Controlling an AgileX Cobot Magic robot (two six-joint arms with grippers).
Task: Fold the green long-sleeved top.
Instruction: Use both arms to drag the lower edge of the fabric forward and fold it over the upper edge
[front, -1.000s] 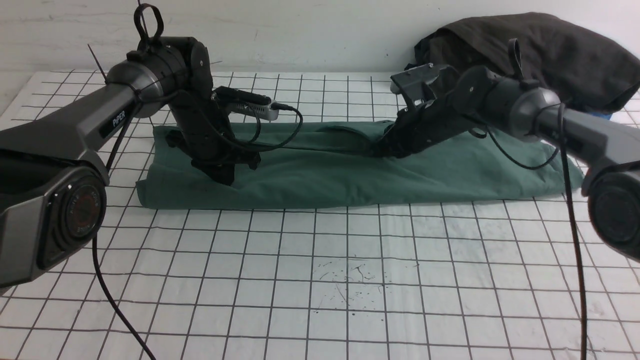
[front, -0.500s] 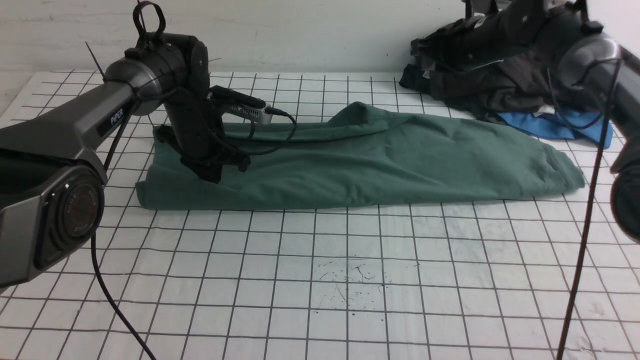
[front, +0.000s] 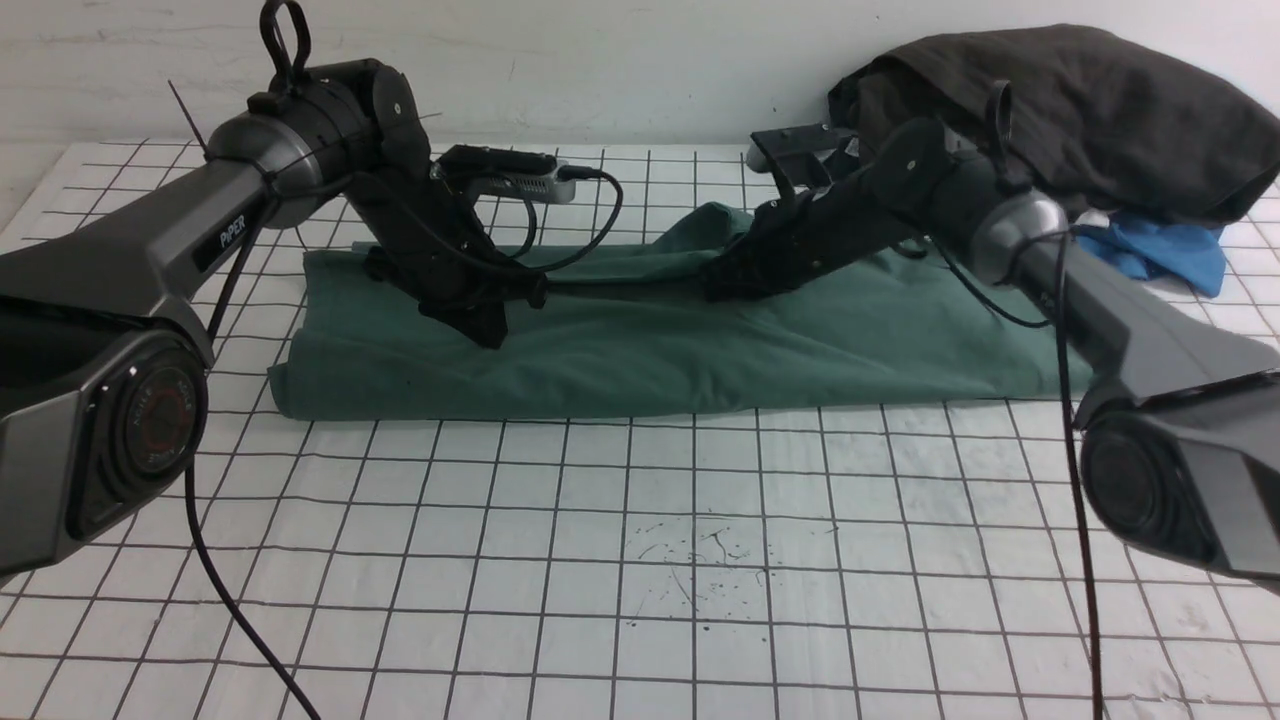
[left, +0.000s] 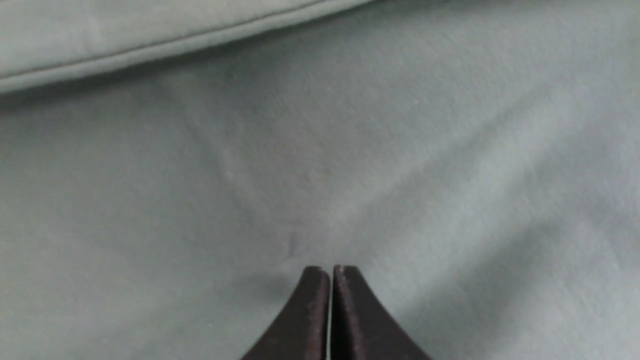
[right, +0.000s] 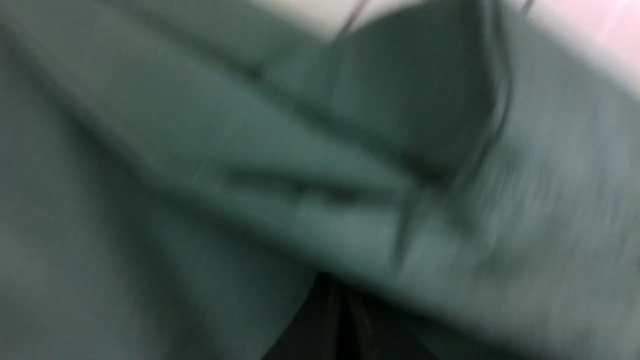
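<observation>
The green long-sleeved top (front: 800, 350) lies folded into a long band across the gridded table, with a raised peak of cloth near its back middle. My left gripper (front: 490, 335) is shut, its tips resting on the left part of the top. In the left wrist view the closed fingertips (left: 330, 271) touch plain green cloth (left: 350, 150) with nothing between them. My right gripper (front: 712, 288) is pressed into the middle of the top, just below the peak. The right wrist view is blurred: a fold of green cloth (right: 350, 225) lies over the tips of the shut gripper (right: 340, 290).
A dark charcoal garment pile (front: 1100, 110) sits at the back right against the wall, with a bright blue garment (front: 1160, 255) under its front edge. The white gridded table cover (front: 640, 560) stretches toward me in front of the top.
The right arm came down from above the dark pile onto the middle of the top. The left gripper shifted a little to the right along the cloth.
</observation>
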